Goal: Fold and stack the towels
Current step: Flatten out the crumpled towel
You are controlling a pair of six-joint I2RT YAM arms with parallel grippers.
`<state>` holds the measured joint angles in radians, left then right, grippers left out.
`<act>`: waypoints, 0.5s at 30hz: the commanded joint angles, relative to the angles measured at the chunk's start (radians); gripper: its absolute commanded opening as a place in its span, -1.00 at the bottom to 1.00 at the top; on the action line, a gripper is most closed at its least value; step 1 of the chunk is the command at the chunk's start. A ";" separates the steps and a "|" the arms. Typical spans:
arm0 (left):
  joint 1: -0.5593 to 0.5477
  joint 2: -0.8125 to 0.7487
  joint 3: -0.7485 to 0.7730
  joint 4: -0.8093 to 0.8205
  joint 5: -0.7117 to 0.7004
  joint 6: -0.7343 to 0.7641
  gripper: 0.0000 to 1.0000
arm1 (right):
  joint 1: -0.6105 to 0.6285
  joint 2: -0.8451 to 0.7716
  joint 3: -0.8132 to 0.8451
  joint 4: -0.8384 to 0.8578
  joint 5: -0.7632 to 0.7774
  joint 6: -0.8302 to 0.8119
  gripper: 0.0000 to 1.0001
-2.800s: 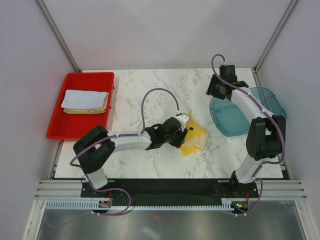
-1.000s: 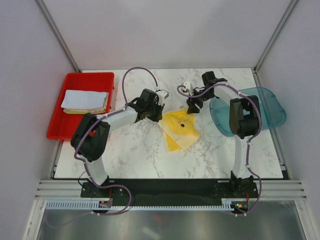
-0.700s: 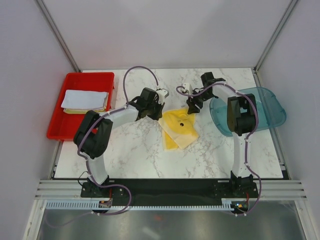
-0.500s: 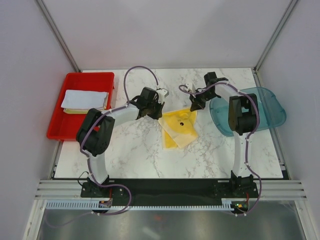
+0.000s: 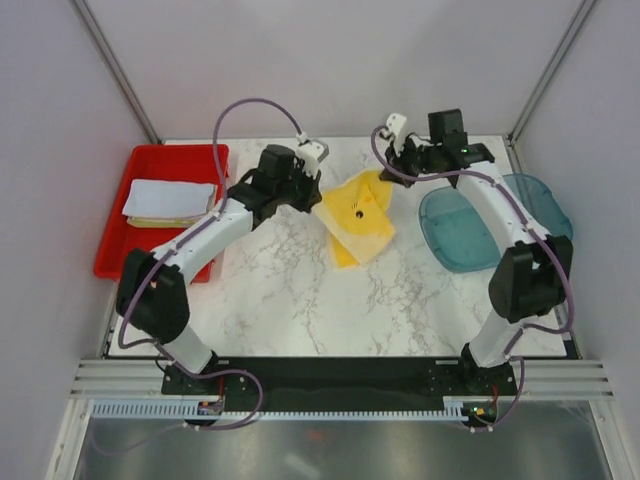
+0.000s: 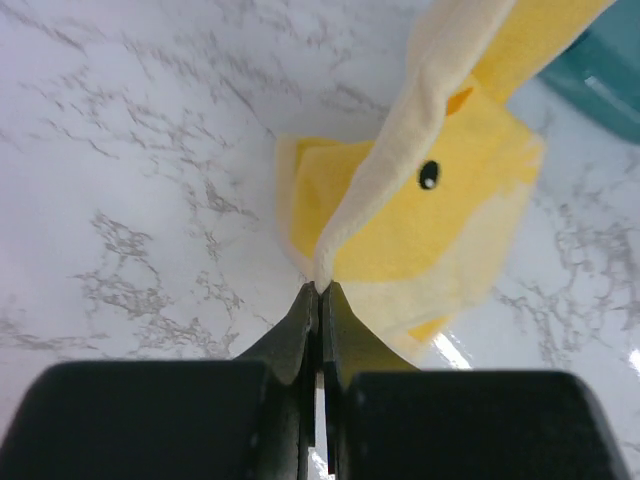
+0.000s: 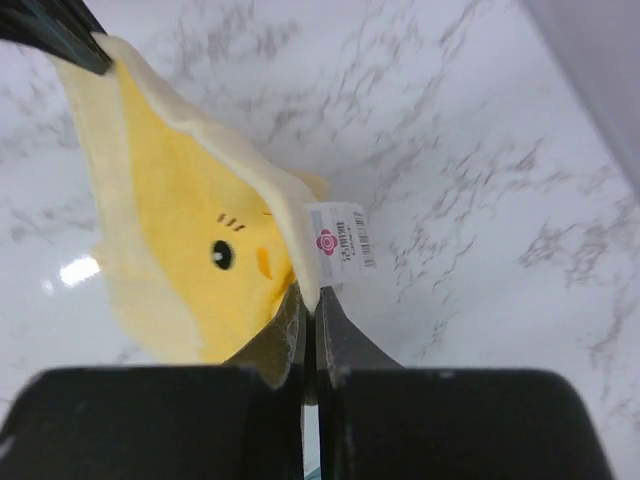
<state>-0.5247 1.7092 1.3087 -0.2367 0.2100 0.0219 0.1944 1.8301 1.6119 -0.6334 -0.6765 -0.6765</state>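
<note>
A yellow towel with a chick face and cream edge hangs stretched between my two grippers above the marble table's far middle, its lower part drooping toward the table. My left gripper is shut on its left corner; in the left wrist view the towel rises from the closed left gripper. My right gripper is shut on the corner with the white label; in the right wrist view that corner of the towel sits in the right gripper. Folded towels lie stacked in the red tray.
A translucent teal bin lies on the table's right side, under the right arm, and shows in the left wrist view as the teal bin. The red tray stands at the left edge. Grey walls close the back and sides.
The right gripper closed on the towel's labelled corner. Both grippers then rose and moved toward the back, lifting the towel's upper edge off the table and stretching it between them.
</note>
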 commanded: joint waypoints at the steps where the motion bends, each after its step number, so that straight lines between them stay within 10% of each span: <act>1: 0.003 -0.221 0.090 -0.099 -0.024 -0.011 -0.95 | 0.037 -0.207 -0.010 0.097 0.054 0.268 -1.00; 15: -0.110 -0.738 0.029 -0.223 0.316 -0.175 -0.95 | 0.102 -0.940 -0.353 0.372 -0.218 0.705 -1.00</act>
<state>-0.6262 0.9852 1.3460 -0.4191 0.4187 -0.0593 0.2935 0.9485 1.2877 -0.4320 -0.8223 -0.1360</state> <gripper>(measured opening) 0.035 0.034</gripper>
